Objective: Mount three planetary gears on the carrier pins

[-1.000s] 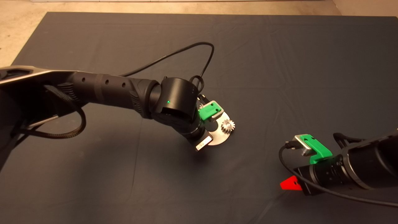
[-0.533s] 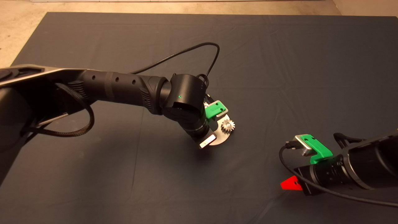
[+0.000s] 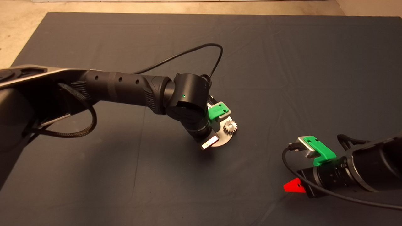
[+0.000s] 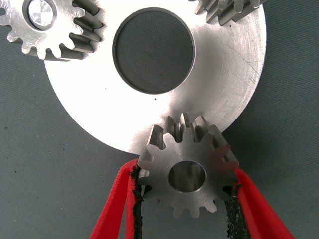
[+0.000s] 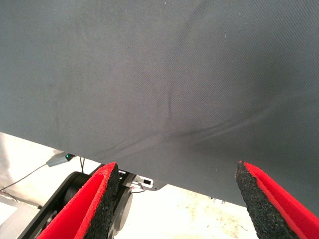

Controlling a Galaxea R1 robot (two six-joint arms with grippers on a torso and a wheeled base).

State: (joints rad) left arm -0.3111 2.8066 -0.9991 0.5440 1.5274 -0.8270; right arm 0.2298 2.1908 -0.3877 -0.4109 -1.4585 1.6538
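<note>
The shiny round disc point(image 4: 224, 64) with a large centre hole lies on the dark mat. One planetary gear point(image 4: 65, 35) sits on a carrier pin point(image 4: 41, 11). A second gear point(image 4: 227, 7) shows only partly at the disc's rim. My left gripper point(image 4: 185, 191) is shut on a third gear point(image 4: 209, 164) and holds it flat over the disc's near edge. The pin under it is hidden. In the head view the left wrist covers most of the disc point(image 3: 223, 139), and one gear point(image 3: 230, 127) shows beside it. My right gripper point(image 5: 177, 199) is open and empty, parked at the mat's lower right point(image 3: 293, 185).
A black cable point(image 3: 188, 53) loops from the left wrist over the mat behind the disc. The mat's far edge meets a pale floor point(image 3: 188, 6). The right wrist view looks past the mat's edge at part of the robot's base point(image 5: 75, 194).
The left arm has moved a little to the right, over the disc, with the gear in its fingers, and has almost stopped in the last half second. The right arm has not moved.
</note>
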